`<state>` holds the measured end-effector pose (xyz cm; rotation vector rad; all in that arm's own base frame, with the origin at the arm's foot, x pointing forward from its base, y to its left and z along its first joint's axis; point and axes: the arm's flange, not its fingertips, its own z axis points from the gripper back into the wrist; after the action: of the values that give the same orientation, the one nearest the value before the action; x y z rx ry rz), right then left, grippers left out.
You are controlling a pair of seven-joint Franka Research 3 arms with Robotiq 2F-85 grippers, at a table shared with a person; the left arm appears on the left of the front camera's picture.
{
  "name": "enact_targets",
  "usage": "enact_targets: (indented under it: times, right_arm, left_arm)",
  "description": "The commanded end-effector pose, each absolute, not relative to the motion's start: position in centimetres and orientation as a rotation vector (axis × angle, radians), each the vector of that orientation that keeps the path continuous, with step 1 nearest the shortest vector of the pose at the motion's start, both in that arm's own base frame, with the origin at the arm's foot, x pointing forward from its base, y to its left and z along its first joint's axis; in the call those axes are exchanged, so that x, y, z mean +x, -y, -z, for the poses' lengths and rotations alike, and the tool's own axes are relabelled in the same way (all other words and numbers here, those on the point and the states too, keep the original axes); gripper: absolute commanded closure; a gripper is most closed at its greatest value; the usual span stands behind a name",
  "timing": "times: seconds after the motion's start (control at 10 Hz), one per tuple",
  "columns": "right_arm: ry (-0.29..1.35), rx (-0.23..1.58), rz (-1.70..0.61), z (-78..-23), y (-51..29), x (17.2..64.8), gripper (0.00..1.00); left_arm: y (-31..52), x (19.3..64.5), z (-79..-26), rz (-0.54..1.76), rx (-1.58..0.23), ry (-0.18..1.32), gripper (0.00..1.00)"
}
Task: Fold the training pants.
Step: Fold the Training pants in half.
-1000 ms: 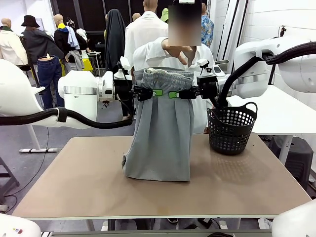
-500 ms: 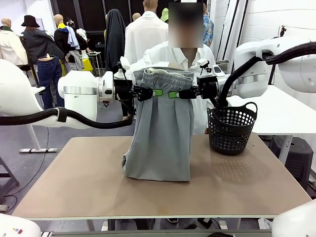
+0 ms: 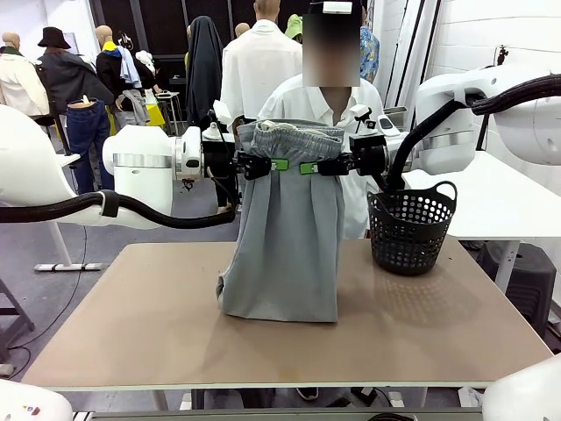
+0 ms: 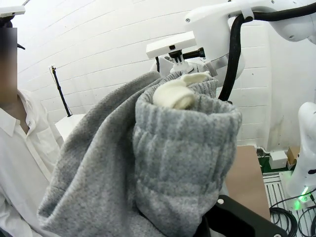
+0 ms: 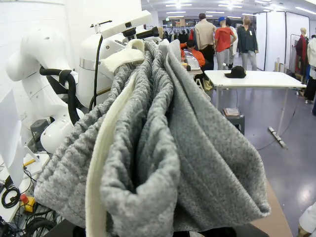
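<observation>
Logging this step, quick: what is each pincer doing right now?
Left pincer: shut on the training pants, just below the waistband.
Right pincer: shut on the training pants, same height.

Looked like a robotics test hall set up as a clothing shop floor. Plain tan work table (image 3: 421, 324) flanked by white robot arms (image 3: 140, 162), white-painted brick wall (image 4: 98, 54), grey concrete floor (image 5: 291, 163), ceiling strip lights, cables on the ground, other white tables (image 5: 252, 78) farther off with dressed mannequins standing around.
</observation>
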<state>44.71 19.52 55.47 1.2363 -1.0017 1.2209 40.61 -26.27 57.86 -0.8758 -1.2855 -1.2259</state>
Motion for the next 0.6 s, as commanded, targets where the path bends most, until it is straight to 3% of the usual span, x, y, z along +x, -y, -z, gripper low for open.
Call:
enact_targets:
  times: [0.0, 0.5]
  right_arm:
    - [1.006, 1.245, -1.213, -55.51, -19.57, 44.70, 1.00]
    - [1.006, 1.245, -1.213, -55.51, -19.57, 44.70, 1.00]
  left_arm:
    - [26.23, 40.58, -58.04, 1.226, -0.874, 1.290, 1.00]
    - [26.23, 40.58, -58.04, 1.226, -0.874, 1.290, 1.00]
